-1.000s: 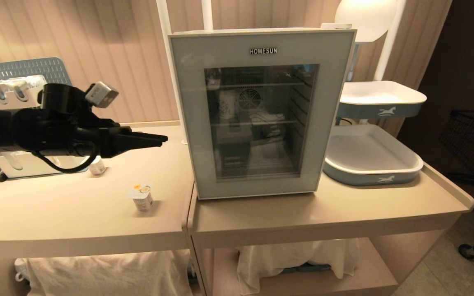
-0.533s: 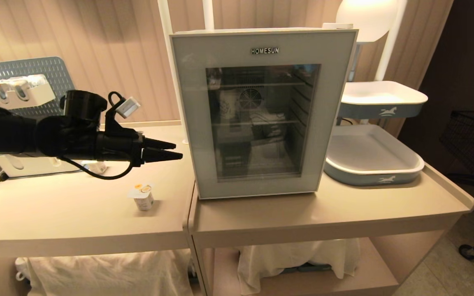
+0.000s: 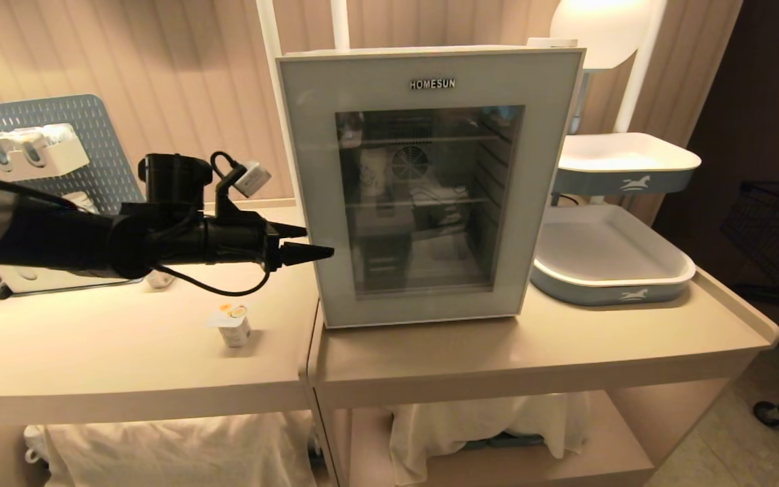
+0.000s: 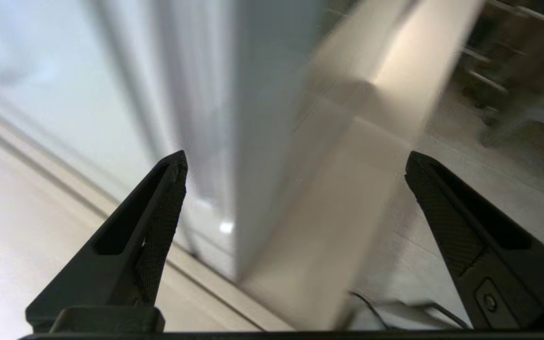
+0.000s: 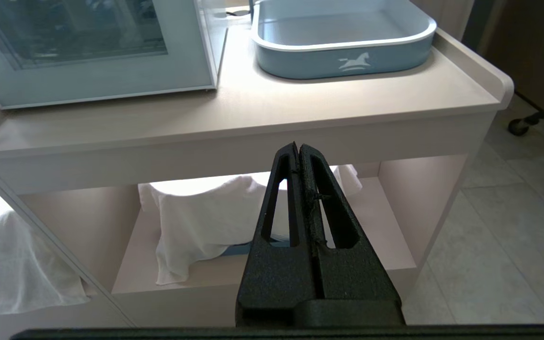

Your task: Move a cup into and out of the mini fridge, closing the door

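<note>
Mini fridge [image 3: 430, 182] door [image 3: 308, 169] closed, wire shelves inside. Blue tray [image 3: 609, 267] beside it. Cup [image 3: 232, 326] on tabletop [image 3: 126, 352]. Left gripper [image 3: 312, 242] spread wide at door edge, holding nothing; right gripper [image 5: 299, 150] closed, holding nothing.

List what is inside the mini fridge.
Through the door glass of the mini fridge: wire shelves, a round fan at the back, a pale container. Reflections hide the rest.

two stacked blue-and-white trays [image 3: 611, 284] (horse emblem) on the beige counter [image 3: 498, 358], white cloths [image 5: 196, 222] beneath.
</note>
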### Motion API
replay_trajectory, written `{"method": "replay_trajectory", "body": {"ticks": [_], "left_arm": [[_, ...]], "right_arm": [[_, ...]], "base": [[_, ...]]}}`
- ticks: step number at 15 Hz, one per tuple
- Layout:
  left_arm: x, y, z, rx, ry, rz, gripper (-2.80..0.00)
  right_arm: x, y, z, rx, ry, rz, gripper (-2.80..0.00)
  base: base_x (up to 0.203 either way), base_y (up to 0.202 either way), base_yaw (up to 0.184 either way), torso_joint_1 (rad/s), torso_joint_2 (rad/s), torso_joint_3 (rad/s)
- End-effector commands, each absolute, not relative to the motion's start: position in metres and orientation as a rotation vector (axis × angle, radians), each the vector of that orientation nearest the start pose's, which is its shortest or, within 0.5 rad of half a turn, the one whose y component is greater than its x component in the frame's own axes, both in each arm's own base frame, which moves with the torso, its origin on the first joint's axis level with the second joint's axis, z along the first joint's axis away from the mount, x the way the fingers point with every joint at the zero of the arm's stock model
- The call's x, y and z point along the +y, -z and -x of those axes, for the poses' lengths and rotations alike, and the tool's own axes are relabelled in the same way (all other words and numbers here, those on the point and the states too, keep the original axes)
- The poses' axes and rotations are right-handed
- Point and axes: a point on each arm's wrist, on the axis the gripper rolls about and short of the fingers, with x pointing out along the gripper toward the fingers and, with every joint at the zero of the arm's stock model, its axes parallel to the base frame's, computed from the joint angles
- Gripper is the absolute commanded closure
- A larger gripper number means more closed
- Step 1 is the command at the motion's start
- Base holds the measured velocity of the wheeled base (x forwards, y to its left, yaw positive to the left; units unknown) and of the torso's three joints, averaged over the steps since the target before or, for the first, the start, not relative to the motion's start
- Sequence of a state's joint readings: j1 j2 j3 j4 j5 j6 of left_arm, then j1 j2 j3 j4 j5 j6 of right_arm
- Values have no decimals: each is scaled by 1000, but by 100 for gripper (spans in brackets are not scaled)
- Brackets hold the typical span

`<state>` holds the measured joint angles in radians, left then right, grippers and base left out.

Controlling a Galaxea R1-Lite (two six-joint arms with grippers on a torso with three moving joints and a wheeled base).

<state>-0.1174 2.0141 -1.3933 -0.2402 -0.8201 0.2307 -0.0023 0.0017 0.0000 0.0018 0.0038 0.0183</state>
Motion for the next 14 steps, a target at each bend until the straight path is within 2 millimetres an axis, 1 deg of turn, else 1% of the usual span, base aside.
{"method": "replay_trajectory", "body": {"ticks": [1,3,6,10,14], "left_arm": [[-73,-190,-404,223,925,-93,-280],[-80,-190,-405,199,910,-57,-280],[-81,-192,-405,182,906,-46,-280],[-80,-198,-396,215,921,22,-280],[-79,-198,-385,233,1037,61,-280]], "right_arm": [[0,-75,23,3,-2,-18,0],[0,-75,23,3,-2,-18,0],[0,-75,23,3,-2,-18,0],[0,-75,23,3,0,-18,0],[0,-75,23,3,-2,-18,0]], "base": [[0,0,0,0,0,0],[0,0,0,0,0,0],[0,0,0,0,0,0],[0,0,0,0,0,0],[0,0,0,0,0,0]]}}
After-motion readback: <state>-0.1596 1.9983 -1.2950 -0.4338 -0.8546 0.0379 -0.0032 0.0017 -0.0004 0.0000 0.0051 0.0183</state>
